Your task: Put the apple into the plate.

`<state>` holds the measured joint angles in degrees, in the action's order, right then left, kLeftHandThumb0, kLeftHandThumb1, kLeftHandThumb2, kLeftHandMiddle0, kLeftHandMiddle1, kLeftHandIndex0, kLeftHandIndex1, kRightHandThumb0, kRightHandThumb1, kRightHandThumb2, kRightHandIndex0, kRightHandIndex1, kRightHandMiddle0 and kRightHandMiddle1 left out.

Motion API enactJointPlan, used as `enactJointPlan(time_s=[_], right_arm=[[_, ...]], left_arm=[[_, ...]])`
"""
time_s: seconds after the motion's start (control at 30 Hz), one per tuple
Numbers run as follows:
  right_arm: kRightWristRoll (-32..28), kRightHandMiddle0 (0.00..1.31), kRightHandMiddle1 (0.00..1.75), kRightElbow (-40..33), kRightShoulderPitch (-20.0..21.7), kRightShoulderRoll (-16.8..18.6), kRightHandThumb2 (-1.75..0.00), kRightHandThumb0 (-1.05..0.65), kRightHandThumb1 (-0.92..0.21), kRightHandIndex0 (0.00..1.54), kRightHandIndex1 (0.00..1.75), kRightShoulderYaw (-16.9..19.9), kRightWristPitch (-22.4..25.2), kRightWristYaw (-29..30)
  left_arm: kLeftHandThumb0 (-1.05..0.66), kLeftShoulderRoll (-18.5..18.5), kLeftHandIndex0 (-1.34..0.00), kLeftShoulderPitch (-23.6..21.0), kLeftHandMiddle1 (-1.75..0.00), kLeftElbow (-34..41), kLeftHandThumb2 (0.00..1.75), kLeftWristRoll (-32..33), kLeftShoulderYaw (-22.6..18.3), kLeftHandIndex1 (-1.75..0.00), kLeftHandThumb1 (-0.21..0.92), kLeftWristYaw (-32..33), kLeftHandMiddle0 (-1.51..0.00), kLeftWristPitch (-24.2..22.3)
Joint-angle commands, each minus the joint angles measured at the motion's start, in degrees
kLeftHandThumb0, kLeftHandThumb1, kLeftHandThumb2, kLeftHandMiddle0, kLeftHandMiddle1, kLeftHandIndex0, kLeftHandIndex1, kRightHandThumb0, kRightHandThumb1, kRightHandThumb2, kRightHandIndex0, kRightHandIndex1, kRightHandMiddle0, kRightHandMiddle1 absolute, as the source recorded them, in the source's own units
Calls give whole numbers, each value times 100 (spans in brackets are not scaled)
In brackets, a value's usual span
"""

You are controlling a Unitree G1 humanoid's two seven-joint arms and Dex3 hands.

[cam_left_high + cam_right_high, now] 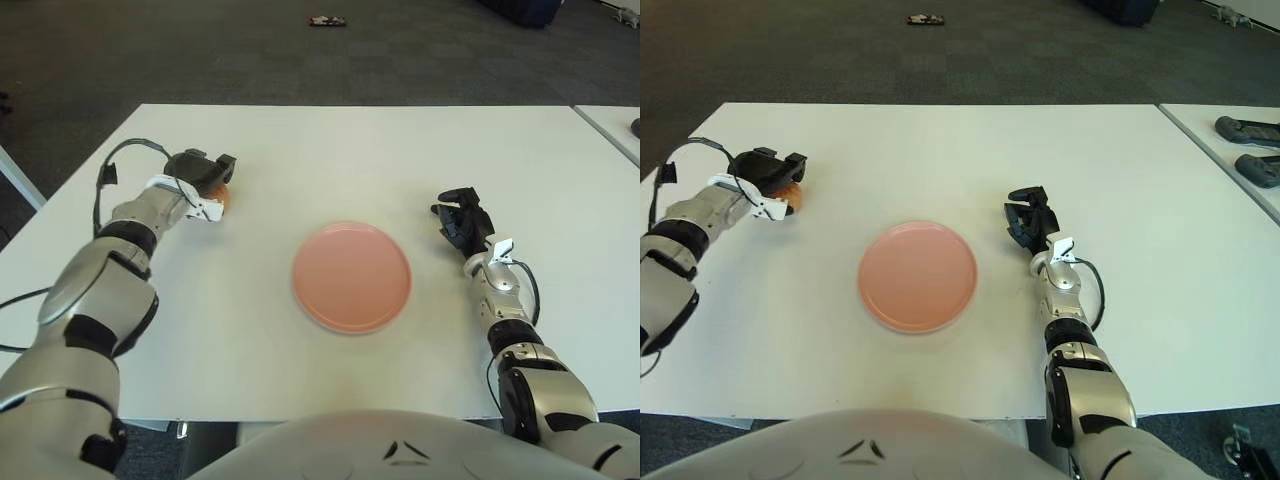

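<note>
The left hand [203,172] curls its dark fingers over the orange apple [218,197] at the left of the white bench [330,150], well apart from the pink plate [351,276] at centre, while the right hand [463,220], fingers curled and holding nothing, shows right of the plate.

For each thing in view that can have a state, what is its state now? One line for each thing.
Apple: on the table, far left of the plate, partly covered by the left hand.
Left hand: fingers over the apple; a firm grasp cannot be told.
Plate: on the table, nothing in it.
Right hand: right of the plate, fingers curled, holding nothing.
</note>
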<state>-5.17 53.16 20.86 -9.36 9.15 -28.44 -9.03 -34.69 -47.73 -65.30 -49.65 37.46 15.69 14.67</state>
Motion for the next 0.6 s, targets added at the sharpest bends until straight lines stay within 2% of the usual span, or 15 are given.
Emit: enactJointPlan(time_s=[0.0,0.03,0.1,0.13,0.2,0.27,0.33,0.57], right_arm=[[14,25,169,246,-306,46,-47,-35,-92,34,123,-11,350,-9],[14,25,169,245,-306,46,-47,-35,-92,34,123,-11,351,-9],[13,25,169,243,-306,46,-47,-35,-92,34,123,-11,353,-8],[13,25,169,243,-306,46,-47,-35,-92,34,123,-12,353,-8],[12,25,169,242,-307,45,-47,-35,-92,34,123,-13,354,-8],[11,25,169,241,-307,45,-47,-35,-92,34,123,-13,354,-8],[12,25,169,240,-307,45,-47,-35,-92,34,123,-13,355,-9],[11,25,169,229,-315,43,-47,-35,-92,34,123,-10,356,-13]], left_arm=[[0,-14,-47,-36,-154,-364,115,-302,238,-171,39,358,-57,68],[0,-26,-47,64,-152,-478,114,-418,347,-172,40,498,-56,44],[0,-23,-58,186,-138,-596,128,-514,450,-174,24,642,-74,18],[0,-10,-60,97,-136,-601,131,-491,430,-174,22,599,-76,45],[0,47,-56,-4,-142,-614,125,-357,332,-174,28,467,-67,79],[0,81,-59,-1,-157,-637,138,-200,215,-174,21,326,-65,81],[0,69,-60,-18,-166,-639,144,-112,155,-175,19,234,-62,84],[0,-67,-62,-23,-172,-649,150,-87,177,-175,15,66,-62,272]])
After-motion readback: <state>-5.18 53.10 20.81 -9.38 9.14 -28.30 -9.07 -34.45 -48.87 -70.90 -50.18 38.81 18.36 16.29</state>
